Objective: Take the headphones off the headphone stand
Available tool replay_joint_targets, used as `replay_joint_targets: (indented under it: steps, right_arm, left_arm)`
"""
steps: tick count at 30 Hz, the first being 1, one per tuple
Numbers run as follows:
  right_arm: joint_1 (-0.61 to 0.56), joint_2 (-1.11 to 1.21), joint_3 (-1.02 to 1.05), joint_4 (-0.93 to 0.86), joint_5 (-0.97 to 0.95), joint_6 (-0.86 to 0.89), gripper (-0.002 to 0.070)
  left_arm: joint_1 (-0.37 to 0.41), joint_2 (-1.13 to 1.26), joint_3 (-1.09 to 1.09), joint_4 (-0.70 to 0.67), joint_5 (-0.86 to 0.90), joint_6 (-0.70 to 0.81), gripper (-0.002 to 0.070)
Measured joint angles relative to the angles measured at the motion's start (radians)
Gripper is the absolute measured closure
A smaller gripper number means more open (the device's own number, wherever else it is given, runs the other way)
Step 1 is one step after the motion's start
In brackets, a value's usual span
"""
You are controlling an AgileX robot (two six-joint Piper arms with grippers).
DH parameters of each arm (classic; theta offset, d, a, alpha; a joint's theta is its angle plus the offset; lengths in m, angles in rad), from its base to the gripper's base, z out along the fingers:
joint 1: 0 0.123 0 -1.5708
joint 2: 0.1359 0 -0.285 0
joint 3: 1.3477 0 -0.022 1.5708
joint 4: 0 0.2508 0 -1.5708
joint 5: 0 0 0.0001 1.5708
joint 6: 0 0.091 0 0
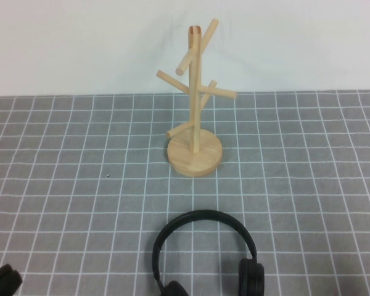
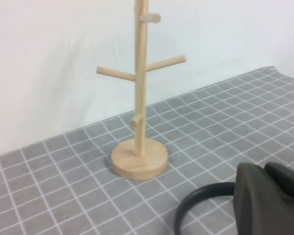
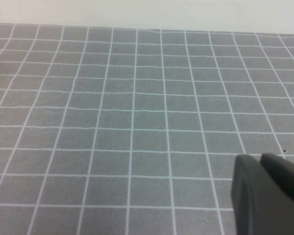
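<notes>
The black headphones (image 1: 200,216) lie flat on the grey checked cloth at the near edge, in front of the headphone stand, apart from it. Their two ear cups point toward me. The light wooden headphone stand (image 1: 195,92) stands upright at the middle back with all its pegs bare. My left gripper (image 1: 3,280) sits low at the near left corner, shut and empty. In the left wrist view the gripper (image 2: 264,167) is close beside the headband (image 2: 201,196), with the stand (image 2: 140,98) beyond. My right gripper (image 3: 259,159) is shut and empty over bare cloth; it is out of the high view.
The grey cloth with a white grid (image 1: 68,185) covers the table up to a white back wall (image 1: 80,43). A tiny dark speck (image 1: 108,176) lies on the cloth left of the stand's base.
</notes>
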Motion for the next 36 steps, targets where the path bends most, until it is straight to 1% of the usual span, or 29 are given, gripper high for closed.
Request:
replay_joint_targets:
  steps: [3, 6, 8, 12, 14, 17, 23, 26, 28, 33, 36]
  right_arm:
    - [0.000, 0.000, 0.000, 0.000, 0.000, 0.000, 0.0685]
    - [0.000, 0.000, 0.000, 0.000, 0.000, 0.000, 0.0685]
    - [0.000, 0.000, 0.000, 0.000, 0.000, 0.000, 0.0685]
    - [0.000, 0.000, 0.000, 0.000, 0.000, 0.000, 0.0685]
    - [0.000, 0.000, 0.000, 0.000, 0.000, 0.000, 0.0685]
    - [0.000, 0.000, 0.000, 0.000, 0.000, 0.000, 0.0685]
    - [0.000, 0.000, 0.000, 0.000, 0.000, 0.000, 0.0685]
    - [0.000, 0.000, 0.000, 0.000, 0.000, 0.000, 0.0685]
    - [0.000, 0.000, 0.000, 0.000, 0.000, 0.000, 0.0685]
    - [0.000, 0.000, 0.000, 0.000, 0.000, 0.000, 0.0685]
    - [0.000, 0.000, 0.000, 0.000, 0.000, 0.000, 0.0685]
  left_arm:
    - [0.000, -0.012, 0.057, 0.034, -0.062, 0.000, 0.0678]
    - [0.036, -0.016, 0.119, 0.070, -0.144, -0.001, 0.0678]
    - [0.093, -0.016, 0.155, 0.077, -0.197, -0.001, 0.0678]
    - [0.238, -0.017, 0.214, 0.082, -0.287, -0.016, 0.0678]
    - [0.317, -0.017, 0.244, 0.084, -0.316, -0.019, 0.0678]
    - [0.411, -0.017, 0.288, 0.084, -0.338, -0.022, 0.0678]
    - [0.550, -0.017, 0.336, 0.075, -0.356, -0.034, 0.0678]
    - [0.583, -0.017, 0.336, 0.074, -0.339, -0.036, 0.0678]
    - [0.588, -0.017, 0.336, 0.077, -0.309, -0.036, 0.0678]
    - [0.592, -0.017, 0.336, 0.092, -0.163, -0.036, 0.0678]
    - [0.594, -0.017, 0.334, 0.099, -0.150, -0.036, 0.0678]
